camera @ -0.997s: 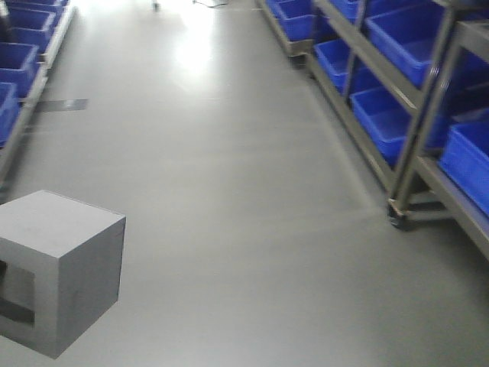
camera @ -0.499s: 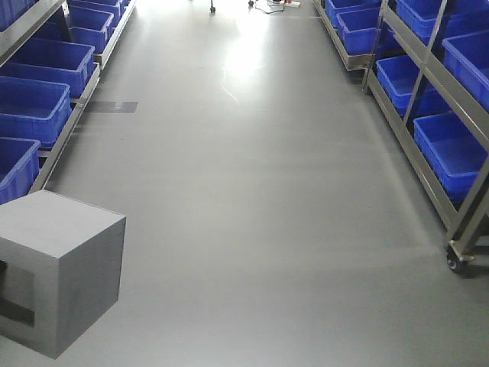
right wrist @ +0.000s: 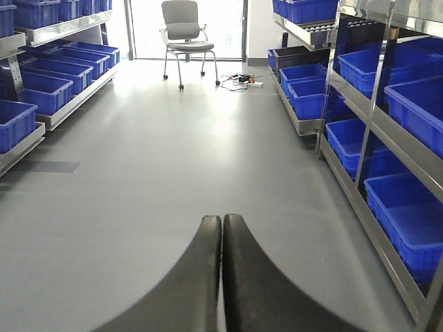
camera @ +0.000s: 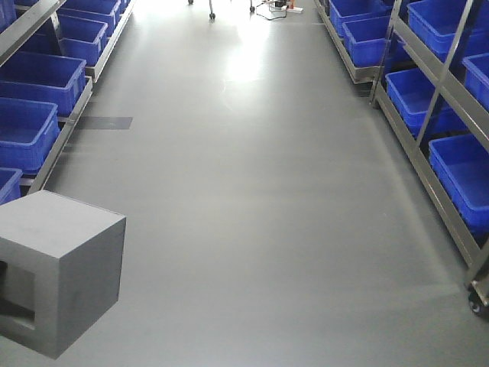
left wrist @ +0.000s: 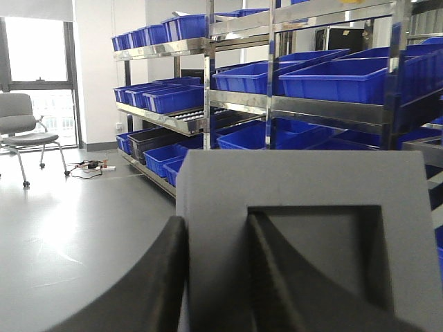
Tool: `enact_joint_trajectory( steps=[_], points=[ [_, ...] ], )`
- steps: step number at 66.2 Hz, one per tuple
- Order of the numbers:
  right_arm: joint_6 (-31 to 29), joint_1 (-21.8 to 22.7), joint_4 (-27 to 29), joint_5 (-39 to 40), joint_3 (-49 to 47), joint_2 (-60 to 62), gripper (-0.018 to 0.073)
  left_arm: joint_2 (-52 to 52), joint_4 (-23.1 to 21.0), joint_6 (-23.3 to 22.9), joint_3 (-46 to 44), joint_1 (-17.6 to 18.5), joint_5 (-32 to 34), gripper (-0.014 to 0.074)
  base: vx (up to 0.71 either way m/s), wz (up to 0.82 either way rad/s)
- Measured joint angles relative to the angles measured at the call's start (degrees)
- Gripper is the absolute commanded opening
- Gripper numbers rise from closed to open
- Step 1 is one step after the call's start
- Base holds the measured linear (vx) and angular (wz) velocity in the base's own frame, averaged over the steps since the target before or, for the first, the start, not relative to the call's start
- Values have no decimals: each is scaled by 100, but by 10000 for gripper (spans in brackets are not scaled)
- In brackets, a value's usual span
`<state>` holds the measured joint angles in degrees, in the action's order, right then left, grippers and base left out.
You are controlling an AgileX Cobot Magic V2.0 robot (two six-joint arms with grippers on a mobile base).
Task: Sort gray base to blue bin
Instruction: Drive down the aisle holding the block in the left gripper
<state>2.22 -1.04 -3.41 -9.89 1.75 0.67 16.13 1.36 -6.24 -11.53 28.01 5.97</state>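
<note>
The gray base hangs at the lower left of the front view, above the floor, its recessed opening facing left. In the left wrist view the gray base fills the foreground. My left gripper is shut on one wall of it, one finger outside and the other inside the recess. My right gripper is shut with nothing in it, above bare floor. Blue bins line the racks on both sides, such as a blue bin on the left and another blue bin on the right.
A grey aisle floor runs ahead between metal racks. A rack caster stands at the right edge. At the far end are an office chair and a power strip with cables on the floor.
The front view has swung left and then advanced: the right rack slid toward the right edge and the left bins came into sight. The gray base keeps its place in the view.
</note>
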Motion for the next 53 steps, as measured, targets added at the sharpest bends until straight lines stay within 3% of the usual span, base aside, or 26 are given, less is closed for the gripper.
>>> enact_joint_trajectory(
  steps=[53],
  points=[
    [0,0,0,-6,0,0,-9,0,0,0,0,0,0,-6,44,3]
  ],
)
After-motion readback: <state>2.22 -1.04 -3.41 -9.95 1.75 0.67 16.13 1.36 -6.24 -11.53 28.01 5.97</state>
